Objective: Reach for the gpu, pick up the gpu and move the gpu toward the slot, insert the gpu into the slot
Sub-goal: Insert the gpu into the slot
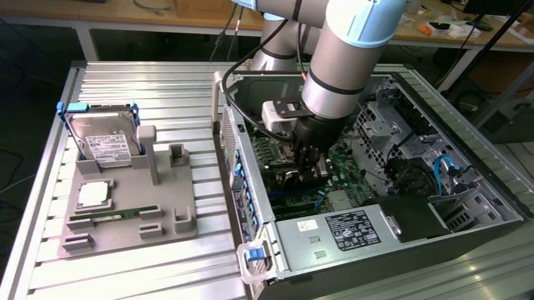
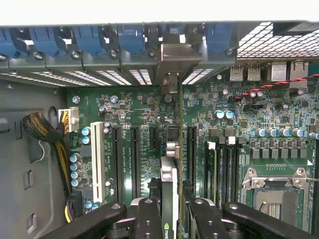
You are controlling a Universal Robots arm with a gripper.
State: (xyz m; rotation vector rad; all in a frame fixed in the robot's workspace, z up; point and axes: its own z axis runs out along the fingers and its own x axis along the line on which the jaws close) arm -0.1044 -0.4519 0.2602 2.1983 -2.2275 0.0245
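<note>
case interior: gpu (image 2: 172, 164) stands among black connector strips (image 2: 134, 159) | rear wall (image 2: 99, 59) close ahead (bracket there)

A green motherboard (image 2: 149, 112) dotted with silver-topped capacitors carries black connector strips (image 2: 117, 159) and one white strip (image 2: 97, 162), blue clips (image 2: 89, 40) line the grey case (image 1: 467, 187), the black gripper (image 2: 172, 214) pinches a dark card (image 2: 169, 199) with a silvery bracket (image 2: 177, 62), and what looks like a green logo.
</note>
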